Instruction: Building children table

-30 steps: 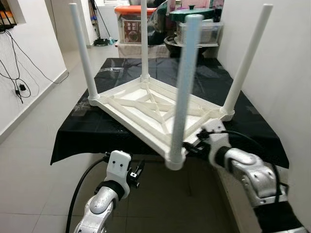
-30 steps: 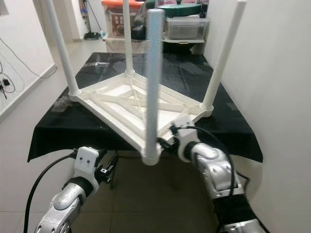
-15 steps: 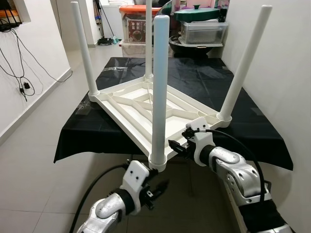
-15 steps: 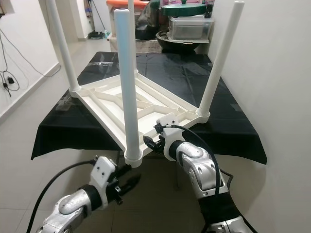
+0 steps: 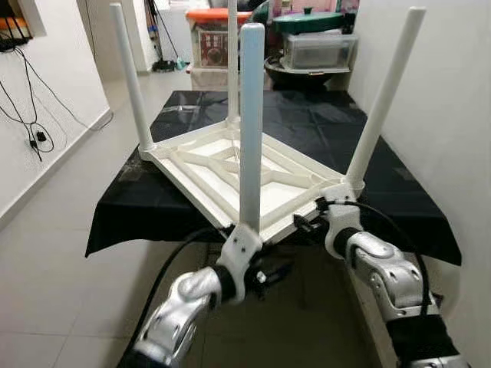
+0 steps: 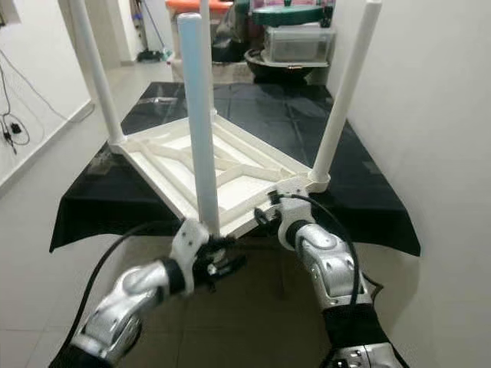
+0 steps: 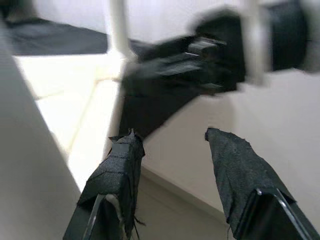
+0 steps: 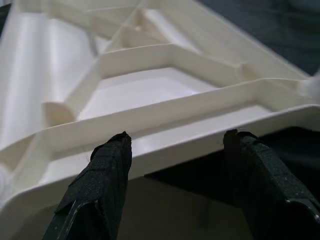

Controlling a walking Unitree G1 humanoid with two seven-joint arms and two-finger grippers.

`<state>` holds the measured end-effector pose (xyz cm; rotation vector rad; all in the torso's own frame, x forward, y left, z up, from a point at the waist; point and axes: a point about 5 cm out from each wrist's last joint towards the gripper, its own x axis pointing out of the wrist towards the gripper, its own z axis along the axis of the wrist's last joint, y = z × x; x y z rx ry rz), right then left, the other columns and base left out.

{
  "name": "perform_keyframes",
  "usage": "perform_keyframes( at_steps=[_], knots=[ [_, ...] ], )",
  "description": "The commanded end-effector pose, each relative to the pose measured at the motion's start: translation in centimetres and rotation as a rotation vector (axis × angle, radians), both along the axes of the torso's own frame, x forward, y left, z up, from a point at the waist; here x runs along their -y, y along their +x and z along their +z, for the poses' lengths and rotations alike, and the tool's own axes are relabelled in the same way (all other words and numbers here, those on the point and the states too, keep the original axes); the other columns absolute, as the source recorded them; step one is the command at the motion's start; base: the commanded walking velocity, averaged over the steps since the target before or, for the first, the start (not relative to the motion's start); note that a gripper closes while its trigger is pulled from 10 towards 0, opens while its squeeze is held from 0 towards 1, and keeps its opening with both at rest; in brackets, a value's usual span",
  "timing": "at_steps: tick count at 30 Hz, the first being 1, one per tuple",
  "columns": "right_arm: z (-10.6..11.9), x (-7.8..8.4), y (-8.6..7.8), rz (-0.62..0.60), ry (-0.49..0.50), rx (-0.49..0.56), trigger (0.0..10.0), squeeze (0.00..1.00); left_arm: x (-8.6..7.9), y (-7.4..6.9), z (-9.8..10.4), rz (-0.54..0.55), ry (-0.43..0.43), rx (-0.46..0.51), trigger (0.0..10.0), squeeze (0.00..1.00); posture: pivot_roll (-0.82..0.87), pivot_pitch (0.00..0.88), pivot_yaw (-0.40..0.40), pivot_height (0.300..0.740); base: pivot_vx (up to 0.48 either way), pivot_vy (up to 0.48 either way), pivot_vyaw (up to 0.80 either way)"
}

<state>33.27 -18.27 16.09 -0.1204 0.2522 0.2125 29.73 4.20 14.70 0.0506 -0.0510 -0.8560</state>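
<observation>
A white plastic children's table (image 5: 230,165) lies upside down on a black-covered table (image 5: 383,192), its four legs pointing up. The near leg (image 5: 251,123) rises at the corner that overhangs the front edge. My left gripper (image 5: 270,273) is open just below that corner, with nothing between its fingers (image 7: 117,165). My right gripper (image 5: 304,224) is open at the table's front rim (image 8: 165,150), right of the near leg. The rim lies just ahead of its fingertips, which stand apart from it. The left wrist view shows the right gripper (image 7: 200,60) blurred ahead.
A white wall (image 5: 445,92) runs close along the right side. Plastic storage boxes and pots (image 5: 307,46) stand behind the black-covered table. Cables (image 5: 31,130) hang on the left wall. Tiled floor (image 5: 54,253) lies open to the left and in front.
My left arm has moved to the base of the near leg. The right gripper stays at the front rim. The camera has shifted slightly.
</observation>
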Motion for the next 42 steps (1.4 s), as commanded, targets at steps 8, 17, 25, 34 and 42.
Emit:
perform_keyframes(
  at_steps=[8, 17, 25, 34, 42],
  knots=[
    [0.3, 1.7, 0.4, -0.085, -0.001, 0.018, 10.0, 0.00, -2.7, 1.8, 0.1, 0.106, -0.001, -0.006, 10.0, 0.00, 0.02, 0.000, -0.003, 0.740, 0.000, 0.000, 0.00],
    [0.5, 2.0, 0.7, -0.108, 0.000, 0.028, 10.0, 0.00, -8.4, 1.6, -0.6, 0.207, 0.036, -0.022, 10.0, 0.00, 0.03, 0.000, -0.010, 0.740, 0.000, 0.000, 0.00],
    [0.5, 1.7, 0.7, -0.097, 0.008, 0.026, 10.0, 0.00, -13.1, 1.1, -0.3, 0.235, 0.071, -0.025, 10.0, 0.00, 0.03, 0.000, -0.014, 0.740, 0.000, 0.000, 0.00],
    [0.8, 1.9, 0.7, -0.104, 0.007, 0.035, 10.0, 0.00, -16.0, 2.7, 1.0, 0.355, 0.076, 0.028, 10.0, 0.00, 0.03, 0.000, -0.012, 0.740, 0.000, 0.000, 0.00],
    [0.2, 1.6, 0.5, -0.077, 0.028, 0.008, 10.0, 0.00, -9.1, -0.4, -0.2, -0.062, 0.090, -0.076, 10.0, 0.00, 0.02, 0.000, -0.007, 0.740, 0.000, 0.000, 0.00]
  ],
)
